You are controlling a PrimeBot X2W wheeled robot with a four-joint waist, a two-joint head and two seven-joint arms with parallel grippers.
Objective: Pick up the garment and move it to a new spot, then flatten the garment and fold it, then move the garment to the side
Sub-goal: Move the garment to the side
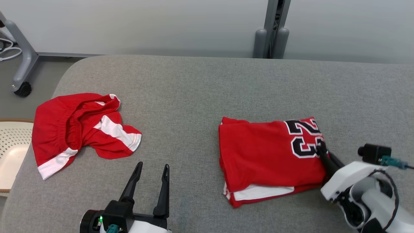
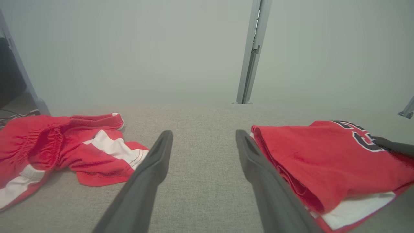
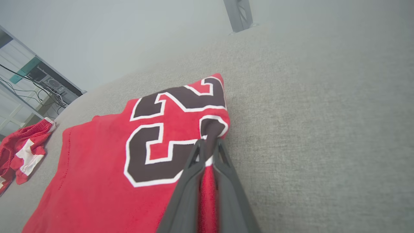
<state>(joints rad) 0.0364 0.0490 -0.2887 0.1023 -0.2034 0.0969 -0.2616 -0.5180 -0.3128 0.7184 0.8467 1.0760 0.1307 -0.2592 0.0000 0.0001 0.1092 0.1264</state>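
Since the only readable writing is a black, white-edged "23" on the folded red jersey (image 1: pixel 268 155), that's it for labels, and the right gripper (image 1: pixel 321 149) is pinched shut on the jersey's right edge at that number, hiding a bit of one digit. Jersey lies right of centre on the grey padded table (image 1: pixel 194 90), while the left gripper (image 1: pixel 153 165) hangs with fingers spread and empty, between it and the crumpled red-and-white shorts (image 1: pixel 74 129) off to the left. Pale perforated basket (image 1: pixel 13 142) at the left edge is cut off.
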